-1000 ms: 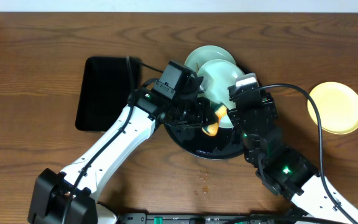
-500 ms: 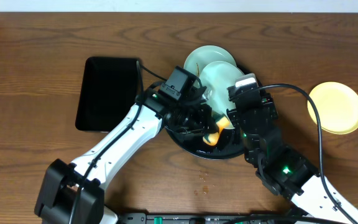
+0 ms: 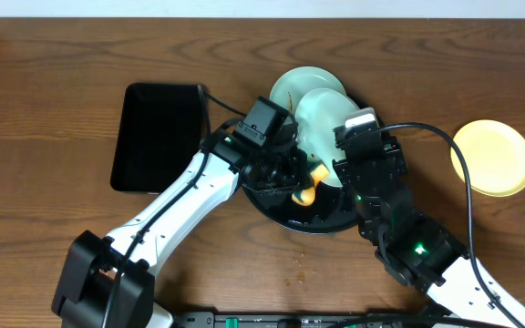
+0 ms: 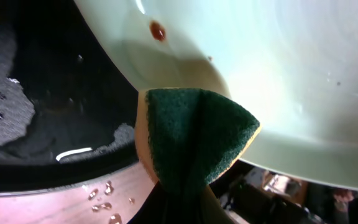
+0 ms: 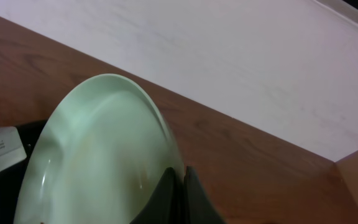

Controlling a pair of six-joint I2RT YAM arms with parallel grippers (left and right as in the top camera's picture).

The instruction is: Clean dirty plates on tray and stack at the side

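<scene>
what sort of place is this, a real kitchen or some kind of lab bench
Likely a robot test bench staged for dishwashing, not a kitchen: a brown wood-grain table, a large round glossy black tray, and a green-and-yellow sponge at a pale round plate's rim.

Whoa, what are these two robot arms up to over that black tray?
They are washing dishes. The right claw pinches the rim of a pale plate, holding it tilted over the round black tray. The left claw grips a green-and-yellow sponge against the plate's face, near a brown spot not yet wiped off. A second pale plate lies on the tray behind it, and a yellow plate sits off to the side on the table.
</scene>
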